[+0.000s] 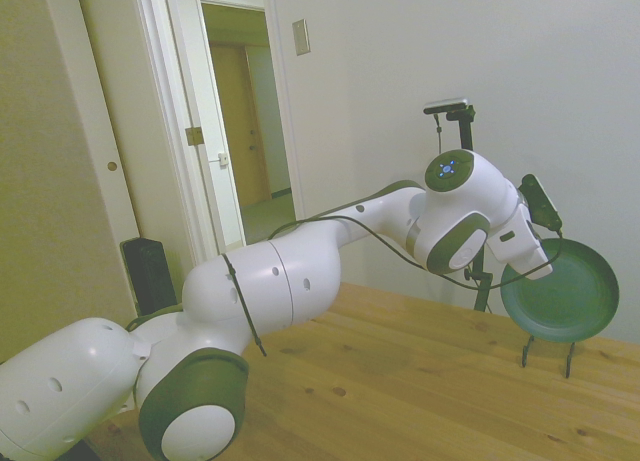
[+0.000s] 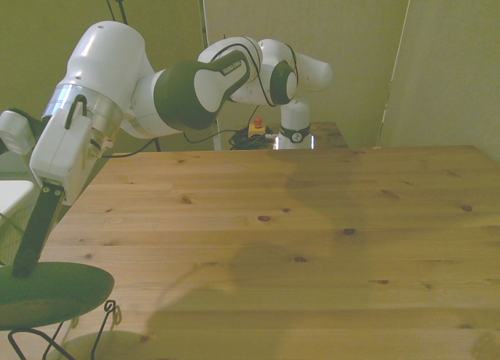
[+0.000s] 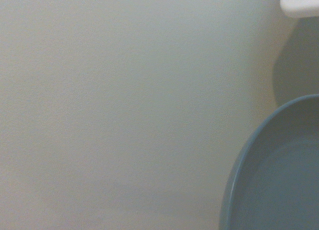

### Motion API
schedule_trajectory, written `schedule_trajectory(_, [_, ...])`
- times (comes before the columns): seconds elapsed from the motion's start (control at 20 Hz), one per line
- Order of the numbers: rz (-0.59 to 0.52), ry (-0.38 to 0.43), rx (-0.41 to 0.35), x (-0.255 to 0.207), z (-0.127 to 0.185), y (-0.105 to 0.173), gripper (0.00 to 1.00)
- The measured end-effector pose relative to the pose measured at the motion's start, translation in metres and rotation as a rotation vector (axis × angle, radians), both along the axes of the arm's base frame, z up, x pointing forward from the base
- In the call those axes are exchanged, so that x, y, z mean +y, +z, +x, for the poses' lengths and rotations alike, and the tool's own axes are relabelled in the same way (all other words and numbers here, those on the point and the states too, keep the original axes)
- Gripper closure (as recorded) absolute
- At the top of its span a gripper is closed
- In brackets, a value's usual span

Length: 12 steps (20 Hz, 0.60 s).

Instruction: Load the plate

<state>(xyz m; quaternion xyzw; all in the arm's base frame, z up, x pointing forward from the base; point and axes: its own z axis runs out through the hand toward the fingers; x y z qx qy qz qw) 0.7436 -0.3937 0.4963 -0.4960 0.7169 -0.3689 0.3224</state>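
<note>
Green plate [image 1: 565, 296] stands on edge over a wire rack [image 1: 548, 353] at desk's [image 1: 400, 381] corner, pinched at rim by claw [image 2: 22, 266]. Probably stiff, light, smooth; rim grip suits.

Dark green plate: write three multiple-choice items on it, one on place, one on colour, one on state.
1. Where does the round dark green plate show in the front view?
A. lower left corner
B. middle of the picture
C. upper right corner

2. What colour is the thin wire stand below it?
A. white
B. black
C. red

3. How is the plate oriented in the side view?
A. lying flat
B. upright on its edge
C. face down

Answers: 1 A, since it fills the front view's lower left. 2 B, since the wire legs are black. 3 B, since its round face is turned to the side camera, above the stand.
</note>
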Motion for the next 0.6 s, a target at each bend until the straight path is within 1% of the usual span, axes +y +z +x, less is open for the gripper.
schedule_trajectory(0.35, [0.023, 0.008, -0.034, 0.003, 0.002, 0.002, 1.0])
schedule_trajectory(0.6, [0.018, 0.007, -0.034, -0.006, -0.001, -0.01, 1.0])
